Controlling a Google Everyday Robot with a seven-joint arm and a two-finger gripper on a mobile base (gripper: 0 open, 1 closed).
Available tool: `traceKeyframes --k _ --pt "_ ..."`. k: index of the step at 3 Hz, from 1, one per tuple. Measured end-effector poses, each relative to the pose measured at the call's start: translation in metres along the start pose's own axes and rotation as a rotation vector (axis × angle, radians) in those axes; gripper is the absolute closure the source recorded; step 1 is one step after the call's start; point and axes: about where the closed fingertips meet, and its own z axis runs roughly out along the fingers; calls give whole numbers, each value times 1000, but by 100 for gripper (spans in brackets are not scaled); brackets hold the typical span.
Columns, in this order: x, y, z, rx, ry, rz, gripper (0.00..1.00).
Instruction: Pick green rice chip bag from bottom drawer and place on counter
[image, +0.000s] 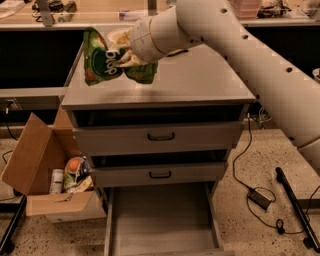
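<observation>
Tightly, tool (122, 54) on bag (99, 69) above counter (200, 82)

End effector (120, 56) grips the green rice chip bag (101, 67) (crumpled, tilted) above the counter (200, 82).

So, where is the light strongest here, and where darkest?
Camera view: strongest on the sheeny counter; the gripper, holding the green rice chip bag above the counter's left side, is well lit; the bottom drawer is dimmer; darkest are the gaps above the upper drawers.
</observation>
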Motion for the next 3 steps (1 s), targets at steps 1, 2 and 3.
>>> traceKeyframes --k 1,2,3 --pt "43 -24 23 22 27 57 97" --pt "65 -33 35 20 40 100 74" --pt "82 -31 42 18 49 138 51"
